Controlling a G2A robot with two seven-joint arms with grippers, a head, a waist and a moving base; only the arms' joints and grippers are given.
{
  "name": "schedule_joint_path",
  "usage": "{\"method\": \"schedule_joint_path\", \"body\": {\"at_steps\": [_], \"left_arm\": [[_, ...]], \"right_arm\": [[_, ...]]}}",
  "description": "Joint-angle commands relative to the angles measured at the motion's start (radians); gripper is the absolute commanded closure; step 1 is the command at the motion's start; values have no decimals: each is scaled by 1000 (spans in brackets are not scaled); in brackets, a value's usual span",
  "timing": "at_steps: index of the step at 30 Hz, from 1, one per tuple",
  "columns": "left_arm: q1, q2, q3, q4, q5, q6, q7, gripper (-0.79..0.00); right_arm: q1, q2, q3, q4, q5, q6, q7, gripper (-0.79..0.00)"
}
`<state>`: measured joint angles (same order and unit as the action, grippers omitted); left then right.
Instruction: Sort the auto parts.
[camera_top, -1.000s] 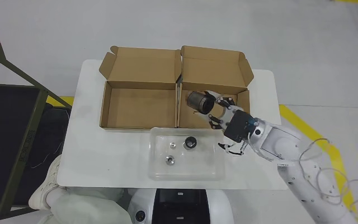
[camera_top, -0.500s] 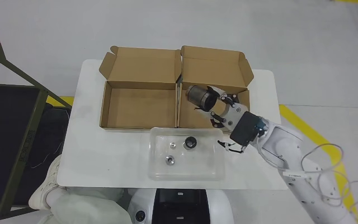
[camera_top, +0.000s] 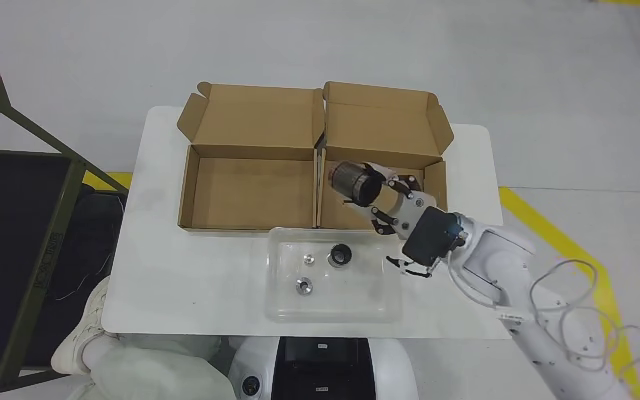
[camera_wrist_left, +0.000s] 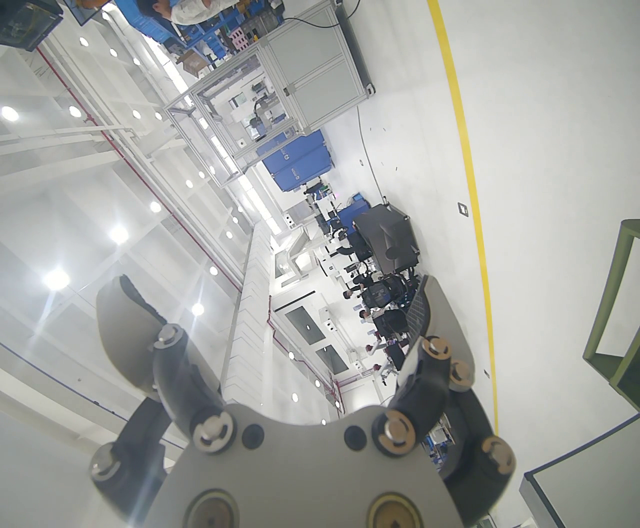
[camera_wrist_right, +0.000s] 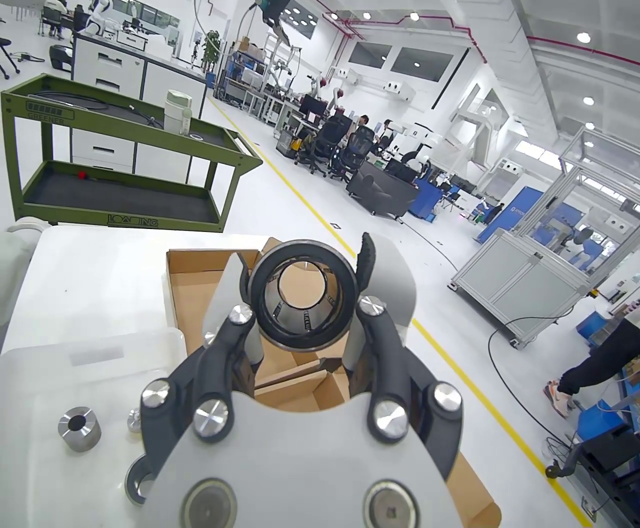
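My right gripper (camera_top: 373, 191) is shut on a dark metal sleeve (camera_top: 350, 180), a short hollow cylinder held on its side above the right cardboard box (camera_top: 382, 151). In the right wrist view the sleeve (camera_wrist_right: 305, 345) sits between the fingers of the gripper (camera_wrist_right: 303, 270), its bore facing the camera. A clear plastic tray (camera_top: 335, 316) in front of the boxes holds a black ring (camera_top: 342, 255), a small metal piece (camera_top: 309, 258) and a metal bushing (camera_top: 303, 286). The left cardboard box (camera_top: 250, 192) looks bare inside. My left gripper (camera_wrist_left: 272, 305) is open and points out across the hall.
Both boxes stand side by side with lids folded back on the white table (camera_top: 150, 250). A green cart (camera_top: 40, 200) stands close off the table's left side. The bushing (camera_wrist_right: 78, 428) and ring (camera_wrist_right: 134, 482) lie in the tray in front of the boxes.
The right gripper carried the sleeve slightly toward the box's back wall, then came back a little; the forearm swung. The tray parts stayed put.
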<state>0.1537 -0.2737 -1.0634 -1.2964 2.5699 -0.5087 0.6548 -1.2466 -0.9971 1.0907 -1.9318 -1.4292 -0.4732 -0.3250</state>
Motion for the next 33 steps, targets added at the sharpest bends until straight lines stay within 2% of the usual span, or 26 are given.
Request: {"method": "schedule_joint_path", "body": {"at_steps": [1,10,22,33], "left_arm": [[0,0,0,0,0,0,0,-785],[0,0,0,0,0,0,0,-785],[0,0,0,0,0,0,0,-785],[0,0,0,0,0,0,0,-785]], "right_arm": [[-1,-2,-2,11,-2,-1,9,0],[27,-16,-35,118,39,-34,83,0],[111,-47,-104,337,131,-99,172,0],[229,-98,-214,539,170,-114,240,0]]}}
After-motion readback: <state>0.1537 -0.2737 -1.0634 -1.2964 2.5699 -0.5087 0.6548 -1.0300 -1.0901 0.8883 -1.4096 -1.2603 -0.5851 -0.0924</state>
